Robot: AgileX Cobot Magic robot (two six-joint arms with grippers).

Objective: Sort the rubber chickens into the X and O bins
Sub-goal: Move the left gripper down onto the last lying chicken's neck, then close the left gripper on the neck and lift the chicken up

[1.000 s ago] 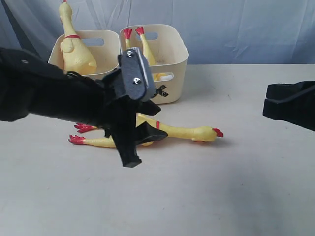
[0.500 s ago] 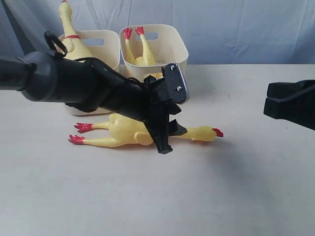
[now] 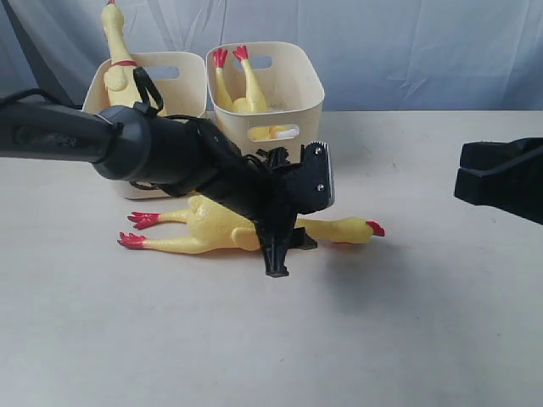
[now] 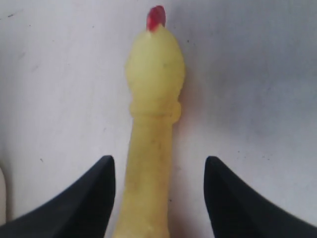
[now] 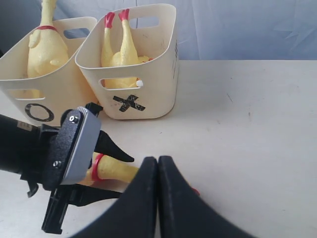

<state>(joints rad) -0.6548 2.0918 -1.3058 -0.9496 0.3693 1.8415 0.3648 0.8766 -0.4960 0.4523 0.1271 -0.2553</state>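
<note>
One rubber chicken [image 3: 212, 233] lies flat on the table [image 3: 407, 331], just in front of the O bin [image 5: 20, 87] and X bin [image 5: 159, 74], head pointing right. The left gripper [image 4: 158, 163] stands wide, a finger on each side of its neck, not squeezing. Bare table spreads in front and to the right. The right gripper [image 5: 157, 166], far right, is pressed tight, holding nothing.
</note>
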